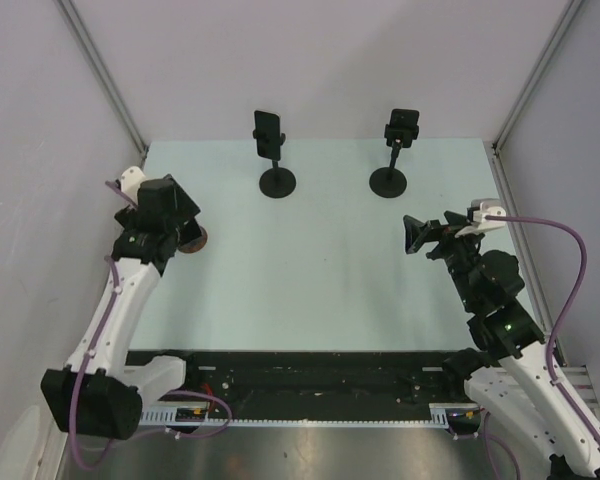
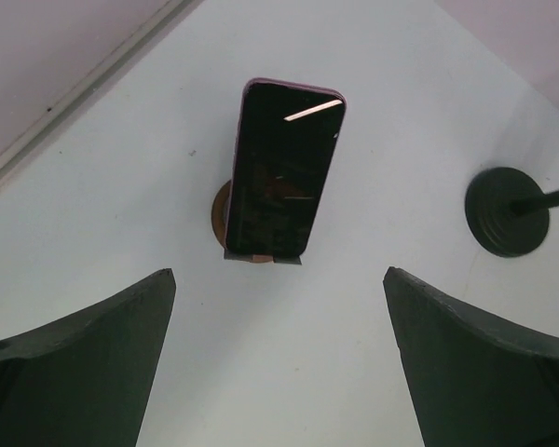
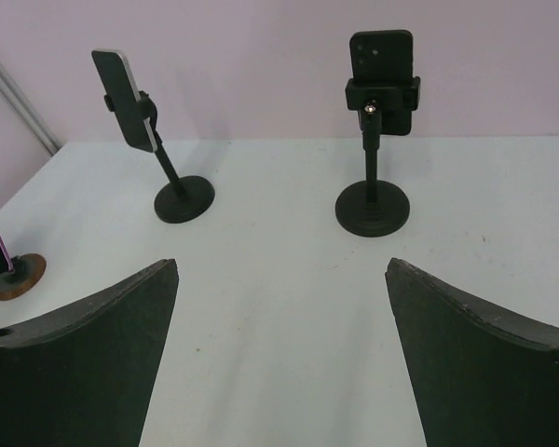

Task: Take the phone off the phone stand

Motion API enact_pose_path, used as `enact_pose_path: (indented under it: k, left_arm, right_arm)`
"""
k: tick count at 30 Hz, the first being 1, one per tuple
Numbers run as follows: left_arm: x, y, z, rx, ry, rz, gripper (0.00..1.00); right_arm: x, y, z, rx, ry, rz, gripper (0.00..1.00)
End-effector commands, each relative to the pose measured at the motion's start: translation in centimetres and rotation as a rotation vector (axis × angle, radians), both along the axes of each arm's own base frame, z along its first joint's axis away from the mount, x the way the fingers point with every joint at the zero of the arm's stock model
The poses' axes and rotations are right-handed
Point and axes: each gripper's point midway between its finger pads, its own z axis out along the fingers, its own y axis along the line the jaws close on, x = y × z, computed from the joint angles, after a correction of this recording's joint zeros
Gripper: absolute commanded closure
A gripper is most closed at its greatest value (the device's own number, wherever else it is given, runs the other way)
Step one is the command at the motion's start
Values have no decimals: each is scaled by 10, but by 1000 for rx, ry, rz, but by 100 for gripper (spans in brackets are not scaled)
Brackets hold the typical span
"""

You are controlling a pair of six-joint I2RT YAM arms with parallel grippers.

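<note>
A dark phone with a pink rim [image 2: 284, 168] leans upright on a small round wooden stand [image 2: 225, 212] on the table's left side. My left gripper [image 2: 279, 279] is open just in front of it, touching nothing. In the top view my left gripper [image 1: 180, 232] hides most of that phone; only its lower end and the wooden stand [image 1: 196, 240] peek out. Two black pole stands at the back each clamp a phone: the left phone [image 1: 269, 133] and the right phone [image 1: 403, 127]. My right gripper [image 1: 417, 237] is open and empty, facing both [image 3: 281, 270].
The pole stands have round black bases [image 1: 277, 183] [image 1: 388, 182]. One base also shows in the left wrist view [image 2: 508, 211]. The wooden stand shows at the left edge of the right wrist view [image 3: 17, 276]. Grey walls close the table's left, back and right sides.
</note>
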Motion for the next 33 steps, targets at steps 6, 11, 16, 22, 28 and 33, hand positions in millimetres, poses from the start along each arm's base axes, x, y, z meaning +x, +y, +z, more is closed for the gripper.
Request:
enact_pose_path:
  k: [6,11,16,22,28,33]
  left_arm:
    - [68,30,-11,70,154,-18,0]
    - [94,48,-12,48,169,-16,0]
    - [113,57,-21,65,207,-23,0]
    - [132,57,-27,87,234,-67,0]
    - [136,65,-38,121,272,-52,0]
    - [138,66,-52,117,304,-53,0]
  right_arm:
    - [2,3,-12,-27,25,9,0]
    - [6,7,-17,-57,35,19,0]
    - [14,23,-31,-85,74,86,0]
    - [17,36,-42,-101,106,145,0]
    - [20,41,-49,-117,123,164,0]
    - [21,44,-54,-127,139,178,0]
